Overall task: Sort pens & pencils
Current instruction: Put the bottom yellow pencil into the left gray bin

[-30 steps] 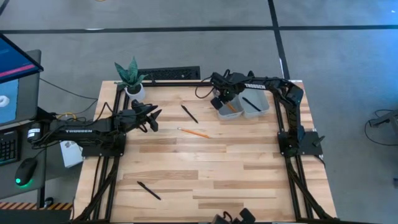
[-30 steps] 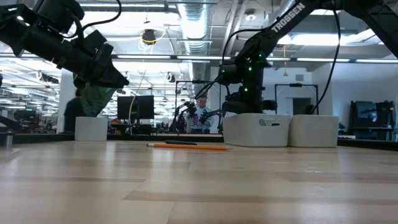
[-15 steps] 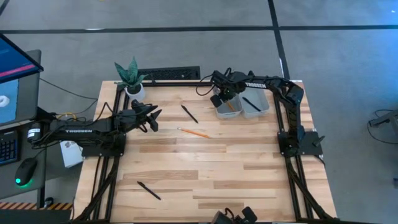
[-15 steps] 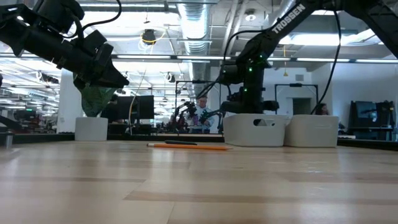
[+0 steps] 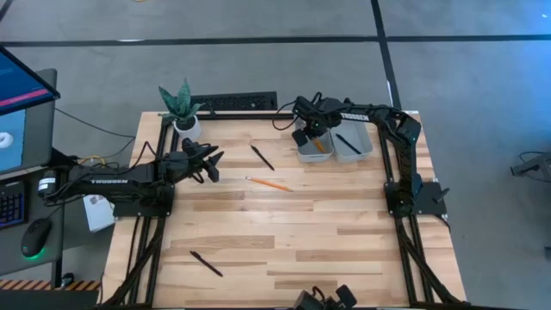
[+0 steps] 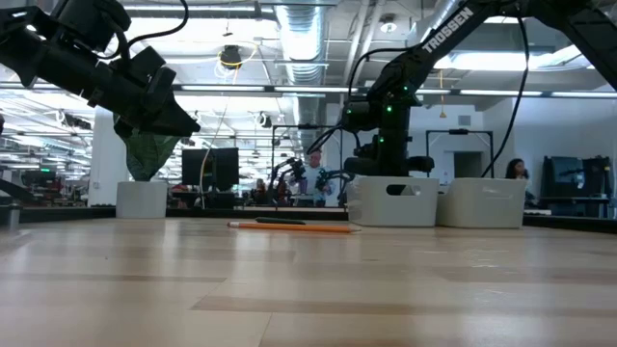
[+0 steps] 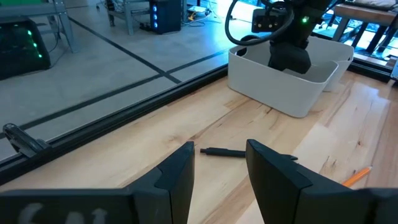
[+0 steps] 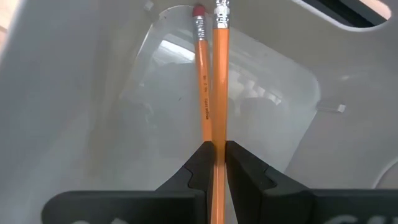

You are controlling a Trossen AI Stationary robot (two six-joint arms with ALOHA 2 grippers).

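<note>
My right gripper [image 5: 310,133] is over the left white bin [image 5: 314,148] at the table's far right, shut on an orange pencil [image 8: 220,87]. A second pencil [image 8: 203,81] lies on that bin's floor. The right bin [image 5: 351,143] holds a black pen [image 5: 348,142]. A third pencil [image 5: 269,183] lies flat on the table's middle. One black pen [image 5: 262,157] lies beyond it, another [image 5: 206,263] near the front left. My left gripper [image 5: 208,162] hovers open at the left; its wrist view shows the far pen [image 7: 222,152] ahead of its fingers. My right gripper pinches the pencil's shaft [image 8: 219,152] between its two fingers. The pencil runs along the fingers and sticks out ahead of them. Its eraser end [image 8: 221,9] reaches down into the left bin beside the lying pencil. Whether that end touches the bin, I cannot tell.
A potted plant [image 5: 182,108] stands at the table's far left corner. The two bins stand side by side against the far right edge. The wooden top [image 5: 284,232] between the loose pens is bare. People show in the room beyond the table in the low view.
My right gripper, shut on the pencil, has gone a little toward the far edge inside the left bin. The left bin has slid slightly with it.
</note>
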